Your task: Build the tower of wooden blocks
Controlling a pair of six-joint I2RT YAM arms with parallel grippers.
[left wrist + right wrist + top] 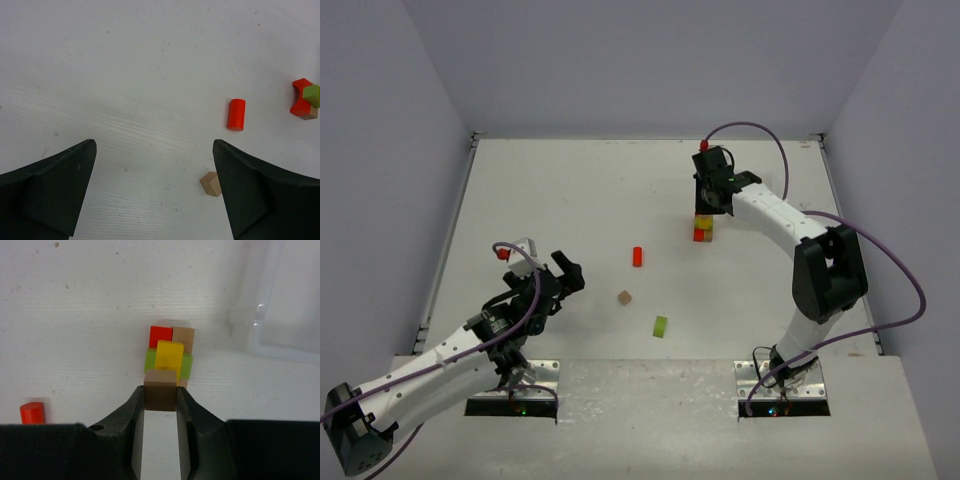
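Note:
My right gripper [160, 396] is shut on a plain brown cube [160, 386] and holds it right above the tower [169, 352]. The tower is a yellow block [169, 356] on a lime green piece [150, 361], over a red block [160, 334] and a brown block [184, 335]. In the top view the right gripper [711, 197] hangs over the tower [703, 229]. My left gripper [566, 274] is open and empty. A loose brown cube [210, 183] lies by its right finger [260, 195]. A red cylinder [637, 256] and a lime green block [661, 326] lie loose mid-table.
A white tray [280, 300] stands just beyond and right of the tower in the right wrist view. The red cylinder also shows in the left wrist view [236, 114] and the right wrist view [32, 412]. The table's side walls stand at left and right.

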